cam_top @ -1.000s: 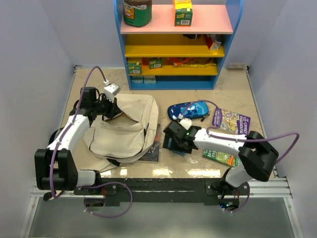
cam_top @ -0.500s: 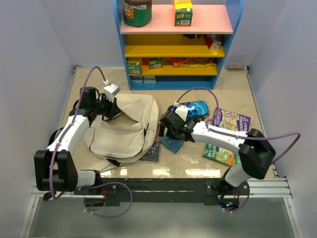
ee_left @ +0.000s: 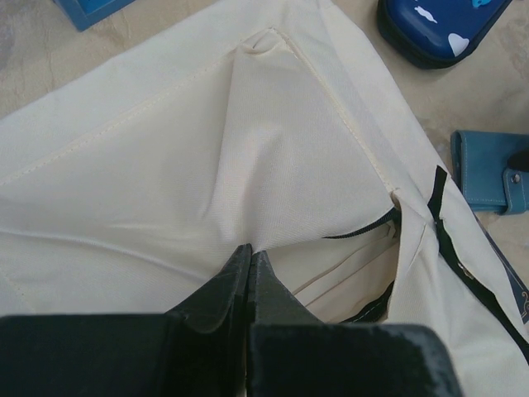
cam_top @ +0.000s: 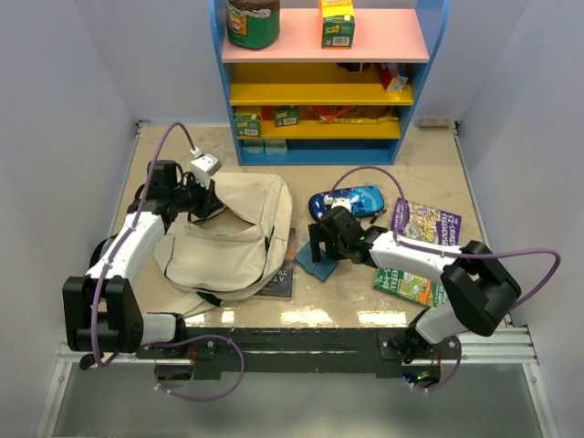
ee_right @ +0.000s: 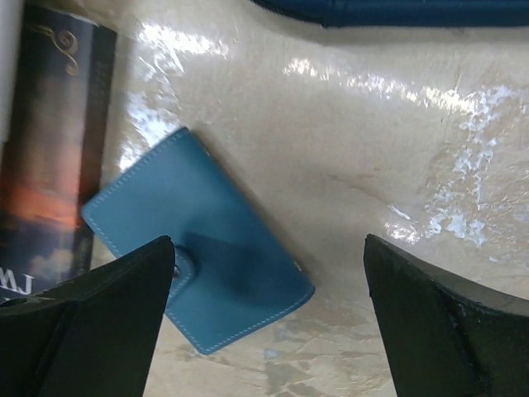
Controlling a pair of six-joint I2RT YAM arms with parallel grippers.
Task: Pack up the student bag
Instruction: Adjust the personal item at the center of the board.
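Left end effector (ee_left: 250,258) closed tight, pinching a fold of the cream bag (cam_top: 228,239) near the bag's 11 o'clock corner. Right end effector (ee_right: 269,256) spread fully wide, holding nothing, poised over a blue wallet (ee_right: 223,248) lying flat on the table (cam_top: 342,301). Bag lies at 9 o'clock of the wallet, its edge over a dark book (cam_top: 279,274); pencil case (cam_top: 347,201) at the wallet's 1 o'clock.

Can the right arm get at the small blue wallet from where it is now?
Probably yes. The right tool hangs open directly over the blue wallet, which lies flat on the table with nothing on it. The dark book lies close beside it, which may crowd one finger.
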